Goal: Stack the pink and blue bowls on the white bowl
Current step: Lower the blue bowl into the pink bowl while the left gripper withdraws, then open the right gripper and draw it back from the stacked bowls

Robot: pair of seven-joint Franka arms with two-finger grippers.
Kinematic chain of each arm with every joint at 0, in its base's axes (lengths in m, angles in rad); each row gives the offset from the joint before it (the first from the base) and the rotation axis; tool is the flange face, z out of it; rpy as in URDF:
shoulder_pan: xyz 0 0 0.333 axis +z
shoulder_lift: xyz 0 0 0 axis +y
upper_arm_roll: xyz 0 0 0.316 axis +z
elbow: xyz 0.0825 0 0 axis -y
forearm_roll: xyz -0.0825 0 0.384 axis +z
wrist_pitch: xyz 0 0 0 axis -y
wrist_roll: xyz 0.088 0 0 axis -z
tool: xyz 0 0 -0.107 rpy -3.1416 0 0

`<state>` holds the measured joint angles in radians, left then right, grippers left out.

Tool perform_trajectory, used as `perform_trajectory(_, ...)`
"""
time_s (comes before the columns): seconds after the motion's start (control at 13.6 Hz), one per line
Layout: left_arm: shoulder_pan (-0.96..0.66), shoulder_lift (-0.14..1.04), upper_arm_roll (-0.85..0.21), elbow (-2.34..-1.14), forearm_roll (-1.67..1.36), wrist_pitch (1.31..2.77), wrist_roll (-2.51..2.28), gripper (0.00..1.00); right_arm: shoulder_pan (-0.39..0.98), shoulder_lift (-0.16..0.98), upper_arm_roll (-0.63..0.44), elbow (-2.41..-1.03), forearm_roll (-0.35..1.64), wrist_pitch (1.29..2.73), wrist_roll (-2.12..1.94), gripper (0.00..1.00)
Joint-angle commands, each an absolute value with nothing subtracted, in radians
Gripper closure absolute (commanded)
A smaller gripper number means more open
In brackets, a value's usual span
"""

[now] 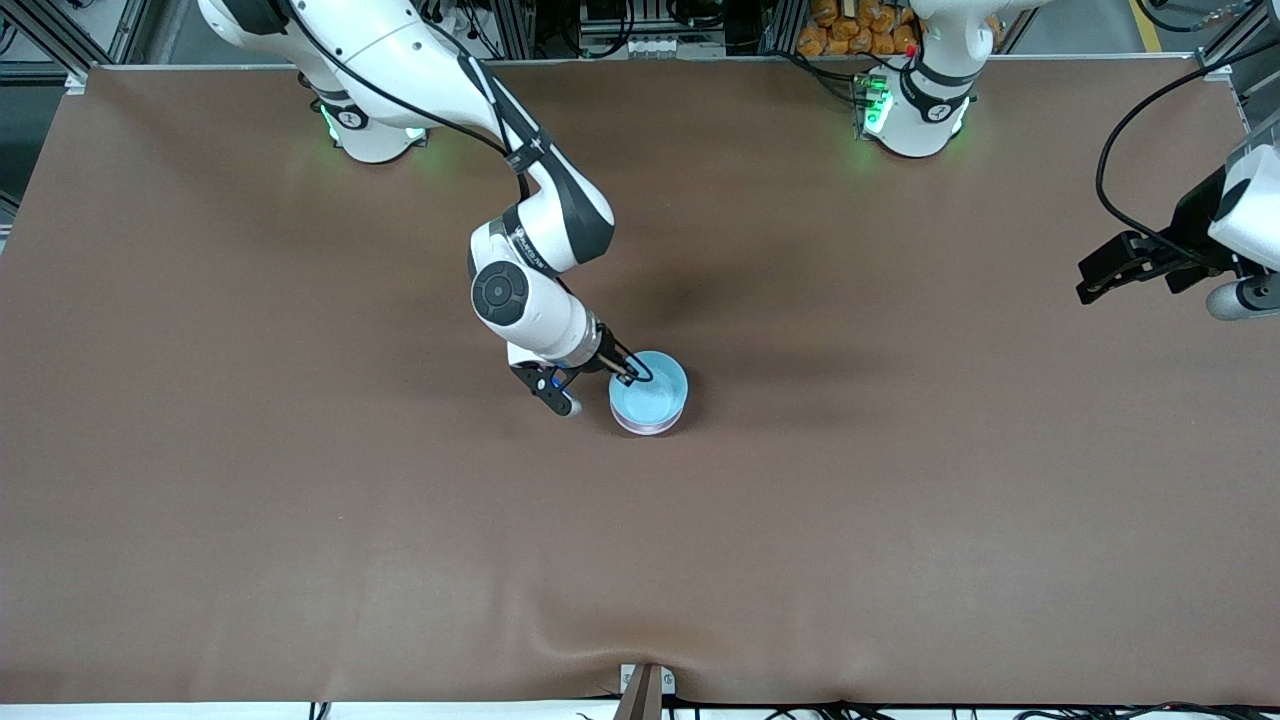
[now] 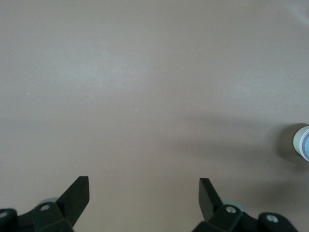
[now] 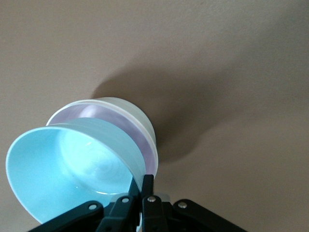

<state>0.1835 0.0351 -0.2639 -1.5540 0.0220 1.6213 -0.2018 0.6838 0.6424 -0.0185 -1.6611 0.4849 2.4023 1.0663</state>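
Blue bowl [image 3: 72,164] tilted in pink bowl [image 3: 128,126], nested in white bowl [image 3: 137,116], mid-table [image 1: 300,520]

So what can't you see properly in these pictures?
- White bowl: front view shows only a sliver of it, the rest hidden under the blue bowl and pink bowl.
- Blue bowl: right wrist view cannot settle whether it sits fully nested; the right end effector pinches its rim and it looks tilted.
- Bowl stack: cut off by the left wrist view's edge.
- Left end effector: waits open over the table's end, its arm cut off by the front view's edge.
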Motion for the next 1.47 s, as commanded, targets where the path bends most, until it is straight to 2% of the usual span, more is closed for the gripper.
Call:
perform_trajectory(0.0,0.187,0.023,-0.271,-1.565,0.008,1.629,-0.192,0.0,0.681,0.652,-0.018,-1.66,0.497,2.416,1.042,1.0)
perform_trajectory(0.15,0.184,0.023,-0.275,-1.565,0.008,1.628,-0.192,0.0,0.687,0.655,-0.018,-1.658,0.497,2.448,1.045,1.0)
perform_trajectory(0.22,0.187,0.023,-0.276,-1.563,0.008,1.628,-0.187,0.0,0.689,0.655,-0.018,-1.657,0.497,2.448,1.045,0.88)
perform_trajectory(0.29,0.19,0.023,-0.275,-1.565,0.006,1.628,-0.18,0.0,0.692,0.655,-0.02,-1.657,0.497,2.45,1.057,0.25)
perform_trajectory(0.37,0.19,0.023,-0.275,-1.565,0.006,1.628,-0.179,0.0,0.695,0.65,-0.021,-1.655,0.488,2.45,1.055,0.0)
perform_trajectory(0.73,0.18,0.025,-0.264,-1.566,0.006,1.624,-0.16,0.0,0.629,0.568,-0.049,-1.657,0.462,2.39,0.9,0.0)
perform_trajectory(0.81,0.155,0.025,-0.235,-1.566,0.006,1.624,-0.141,0.0,0.592,0.551,-0.063,-1.657,0.46,2.353,0.84,0.0)
perform_trajectory(0.95,0.013,0.021,-0.09,-1.566,0.006,1.603,-0.14,0.0,0.519,0.517,-0.071,-1.673,0.459,2.28,0.708,0.0)
perform_trajectory(1.39,-0.006,0.021,-0.063,-1.566,0.006,1.595,-0.141,0.0,0.321,0.283,-0.072,-1.908,0.456,2.261,0.493,0.0)
